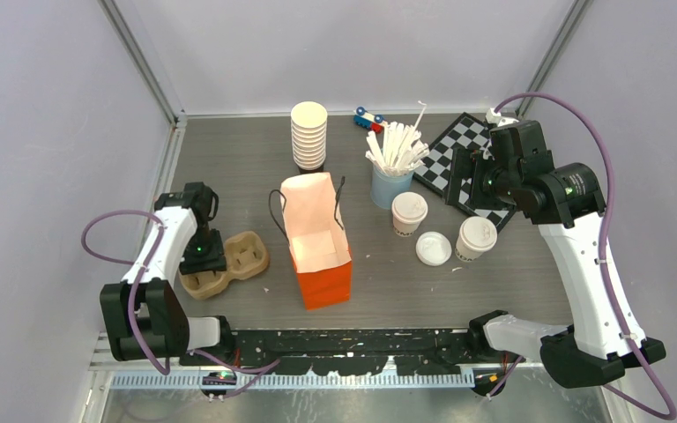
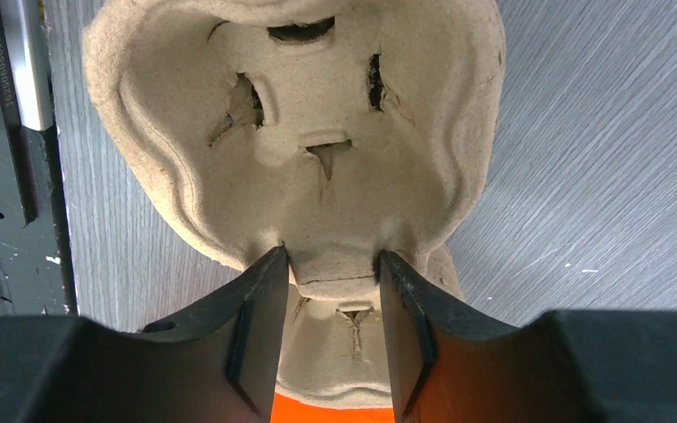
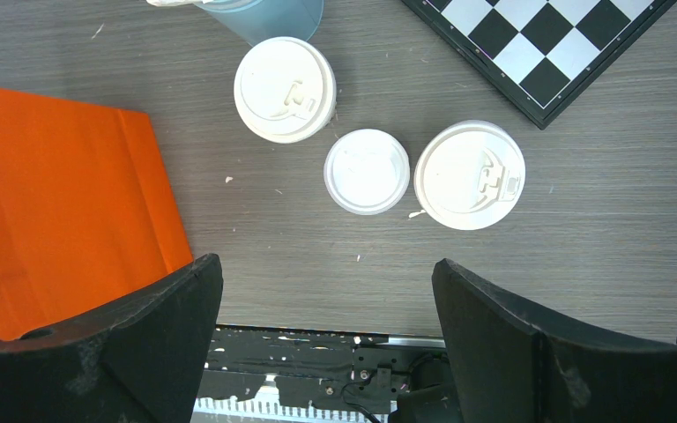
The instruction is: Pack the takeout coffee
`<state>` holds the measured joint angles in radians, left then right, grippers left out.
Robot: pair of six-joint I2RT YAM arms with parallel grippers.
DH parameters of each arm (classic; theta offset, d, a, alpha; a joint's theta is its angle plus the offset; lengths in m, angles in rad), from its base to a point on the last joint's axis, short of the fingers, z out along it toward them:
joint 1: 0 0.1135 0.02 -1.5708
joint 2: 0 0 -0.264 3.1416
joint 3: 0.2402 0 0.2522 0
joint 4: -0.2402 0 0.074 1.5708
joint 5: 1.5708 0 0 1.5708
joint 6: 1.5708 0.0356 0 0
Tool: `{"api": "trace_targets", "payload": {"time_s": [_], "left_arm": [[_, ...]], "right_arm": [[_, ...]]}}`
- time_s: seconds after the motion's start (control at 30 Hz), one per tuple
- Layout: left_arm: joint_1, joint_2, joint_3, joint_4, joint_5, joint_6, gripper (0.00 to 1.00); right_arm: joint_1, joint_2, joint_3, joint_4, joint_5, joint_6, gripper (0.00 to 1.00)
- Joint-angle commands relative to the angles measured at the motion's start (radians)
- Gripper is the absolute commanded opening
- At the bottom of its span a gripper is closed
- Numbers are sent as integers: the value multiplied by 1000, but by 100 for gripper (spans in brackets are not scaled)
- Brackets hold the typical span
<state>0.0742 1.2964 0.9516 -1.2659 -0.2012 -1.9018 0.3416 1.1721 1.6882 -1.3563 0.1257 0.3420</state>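
Two takeout coffees, white paper cups with sip lids, stand right of centre: one (image 1: 409,211) by the blue cup and one (image 1: 476,238) further right. Both show in the right wrist view, left (image 3: 284,89) and right (image 3: 469,174), with a loose white lid (image 3: 367,171) flat between them. My right gripper (image 3: 326,273) hangs open and empty high above the cups. My left gripper (image 2: 331,264) is closing on the middle ridge of a brown pulp cup carrier (image 2: 300,132), at the table's left (image 1: 229,263). An orange paper bag (image 1: 317,242) stands open at centre.
A light-blue cup of white sticks (image 1: 392,167) stands behind the cups. A tall stack of lidless cream cups (image 1: 308,134) is at the back centre, with a small toy car (image 1: 368,119) beside it. A chessboard (image 1: 458,150) lies at the back right.
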Motion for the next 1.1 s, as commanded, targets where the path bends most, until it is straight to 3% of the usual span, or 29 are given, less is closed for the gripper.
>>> {"api": "trace_targets", "payload": {"time_s": [0.0, 0.27, 0.7, 1.07], "left_arm": [[6, 3, 7, 6, -26, -3, 41], [6, 7, 59, -51, -43, 10, 34], [6, 0, 173, -159, -86, 62, 33], [6, 35, 404, -248, -149, 306, 32]], "right_arm": [[5, 0, 7, 24, 2, -15, 93], [7, 0, 2, 29, -3, -11, 93], [6, -6, -4, 27, -10, -9, 93], [6, -5, 14, 29, -27, 4, 93]]}}
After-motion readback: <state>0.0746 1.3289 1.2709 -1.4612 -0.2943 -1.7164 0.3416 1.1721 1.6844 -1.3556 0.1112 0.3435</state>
